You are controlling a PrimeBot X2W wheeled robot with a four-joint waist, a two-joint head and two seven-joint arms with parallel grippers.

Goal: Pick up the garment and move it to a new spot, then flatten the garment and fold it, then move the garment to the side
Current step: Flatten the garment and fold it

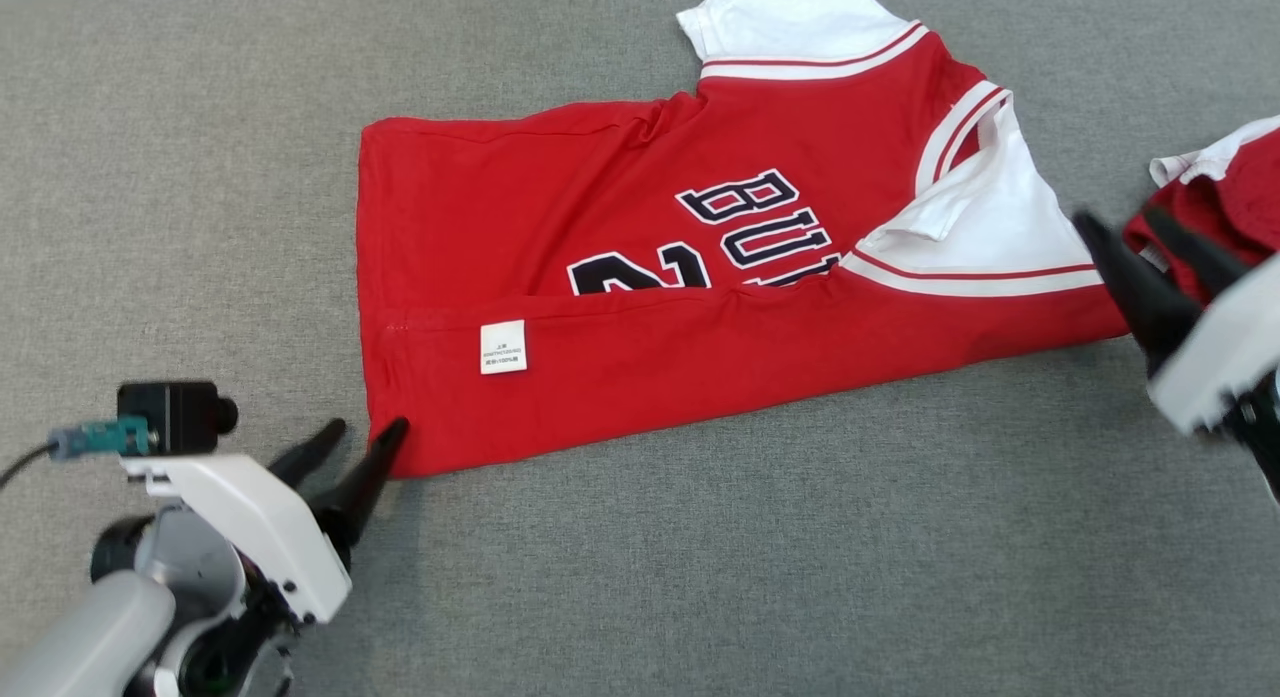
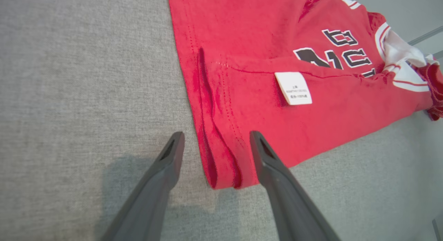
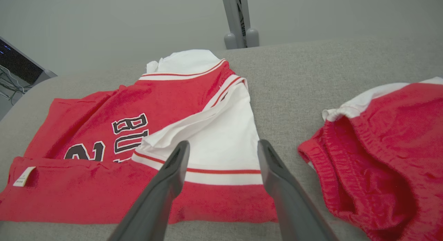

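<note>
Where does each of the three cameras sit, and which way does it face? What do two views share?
Head view: on the robot's head, looking forward and down at the shirt on the grey surface; left end effector lower left, right end effector at the right edge.
Left wrist view: on the left wrist, looking along the open left end effector at the shirt's hem corner.
Right wrist view: on the right wrist, looking along the open right end effector at the white sleeve, red cloth beside.
Shared: both wrist views show the label.
</note>
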